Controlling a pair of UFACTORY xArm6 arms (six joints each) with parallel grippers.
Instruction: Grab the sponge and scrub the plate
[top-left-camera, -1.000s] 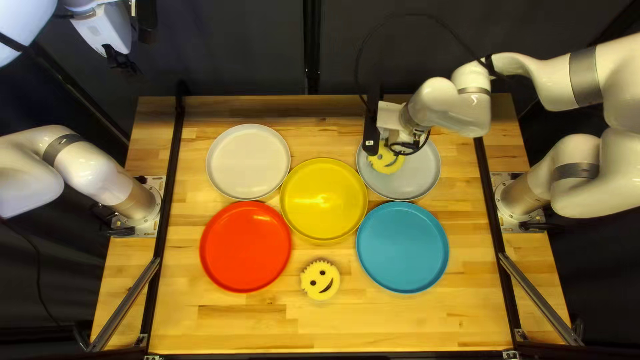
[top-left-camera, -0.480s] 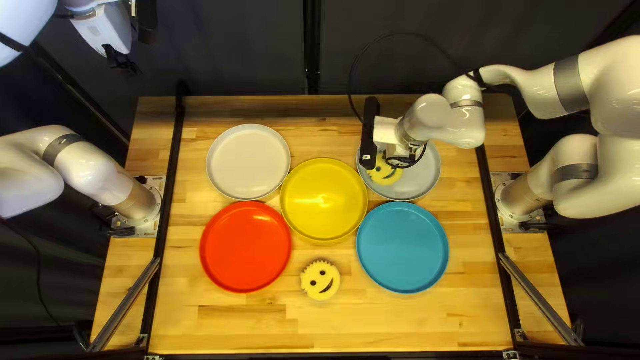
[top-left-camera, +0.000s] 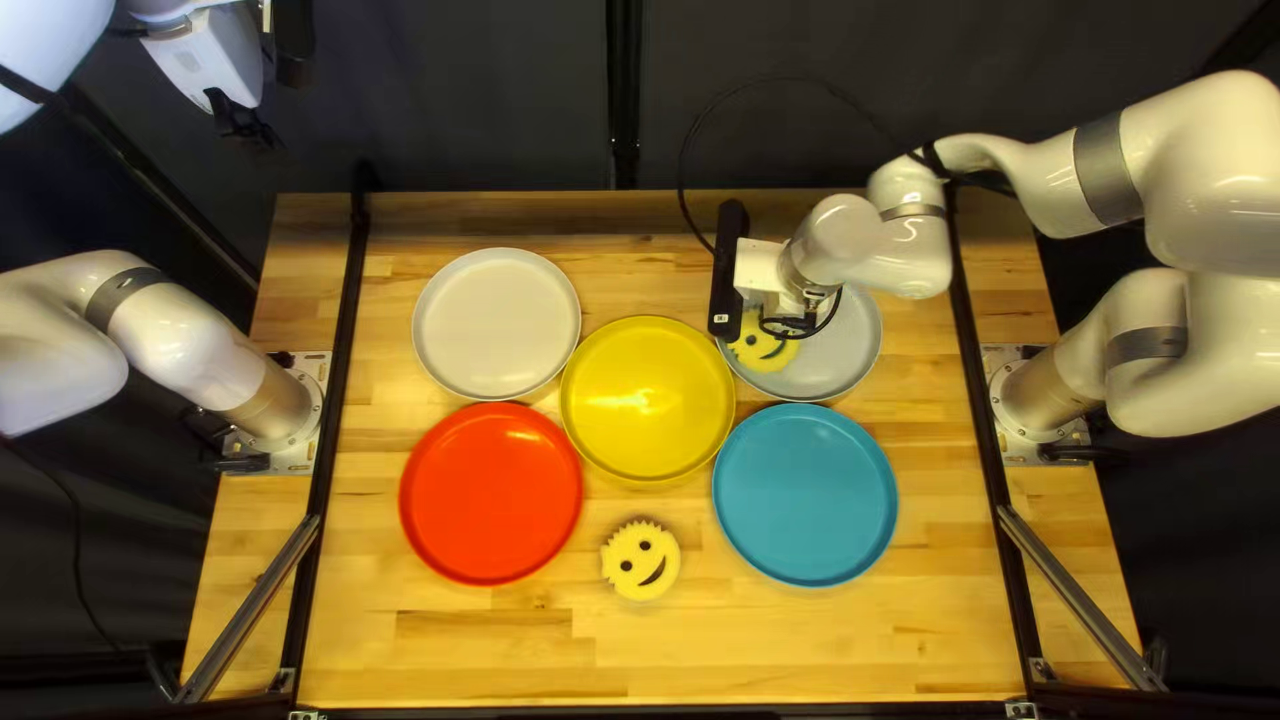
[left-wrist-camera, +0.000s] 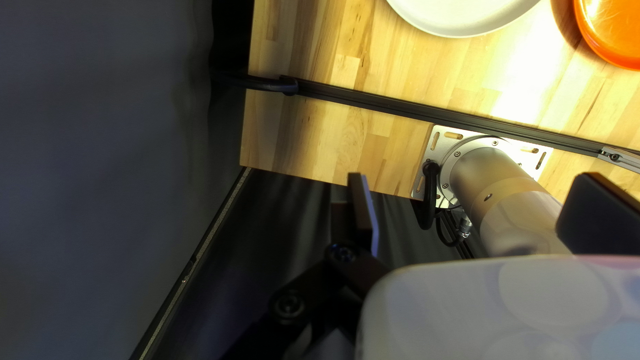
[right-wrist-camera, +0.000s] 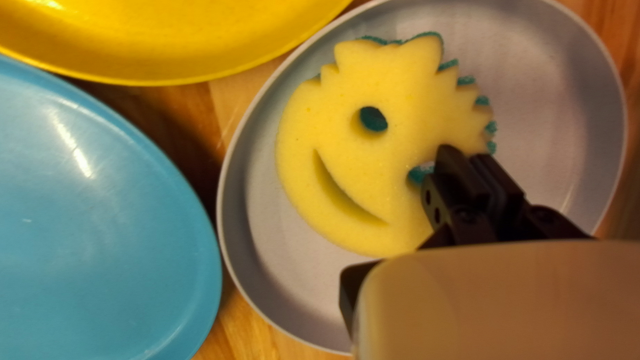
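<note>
Right gripper (top-left-camera: 798, 320) is clamped on the yellow sponge (right-wrist-camera: 360, 160) within the grey plate (right-wrist-camera: 547, 113). Left gripper (top-left-camera: 243, 123) stands released, its fingers wide apart.

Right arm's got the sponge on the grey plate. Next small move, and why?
I'd try a light stroke toward the right of the top left view: the right gripper looks shut on the sponge, which lies inside the grey plate near its left side there, while bare plate surface shows to the right, likely room to scrub.
</note>
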